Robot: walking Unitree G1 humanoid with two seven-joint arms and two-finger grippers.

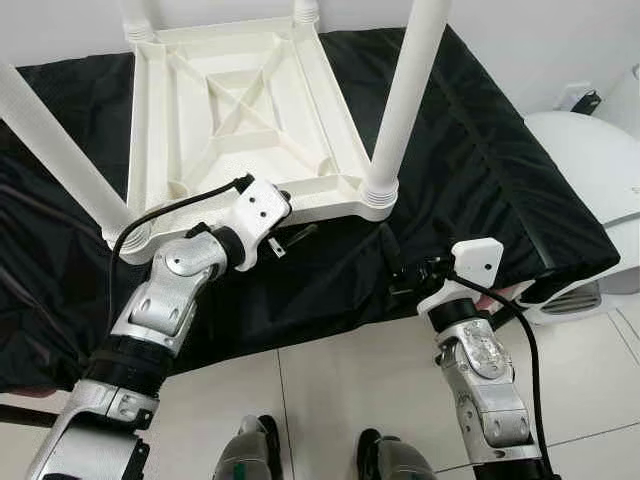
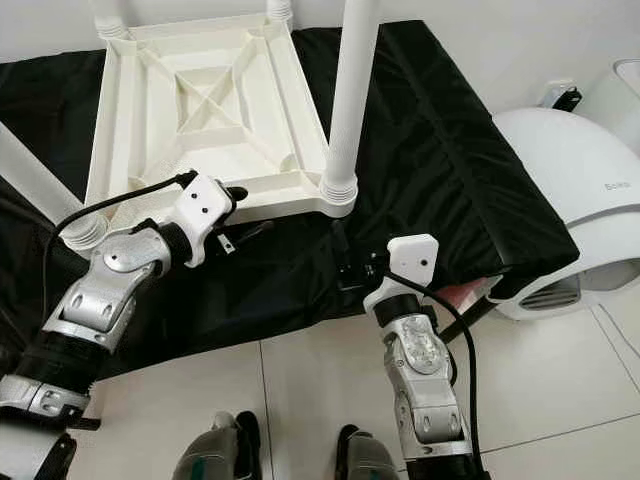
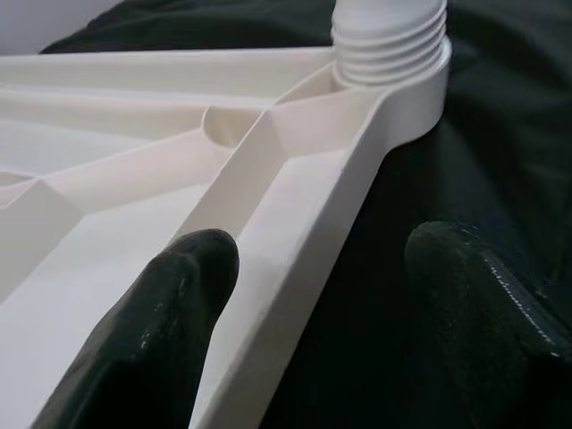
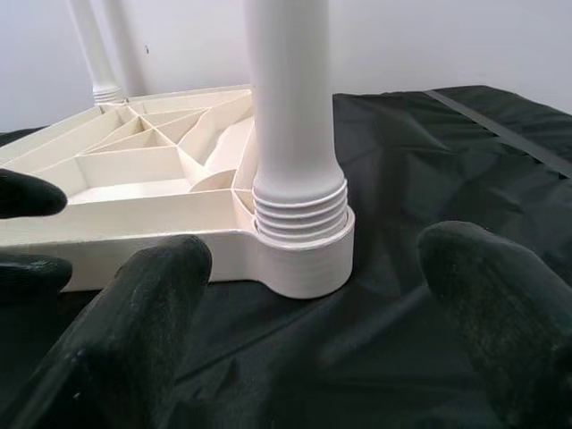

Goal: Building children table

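Note:
A white plastic children's table [image 1: 240, 110] lies upside down on a black cloth [image 1: 480, 160]. Legs stand screwed into its corners: the near right leg [image 1: 405, 100], the near left leg [image 1: 55, 150], and two at the far corners. My left gripper [image 1: 297, 225] is open at the table's near rim [image 3: 295, 232], with one finger inside the frame and one outside on the cloth. My right gripper [image 1: 395, 265] is open just in front of the near right leg's threaded base [image 4: 299, 223], not touching it.
A white rounded appliance [image 1: 590, 170] stands close on the right, beside the cloth-covered surface. Tiled floor [image 1: 330, 390] lies below, with my feet [image 1: 250, 455] at its front edge. A wall runs behind the table.

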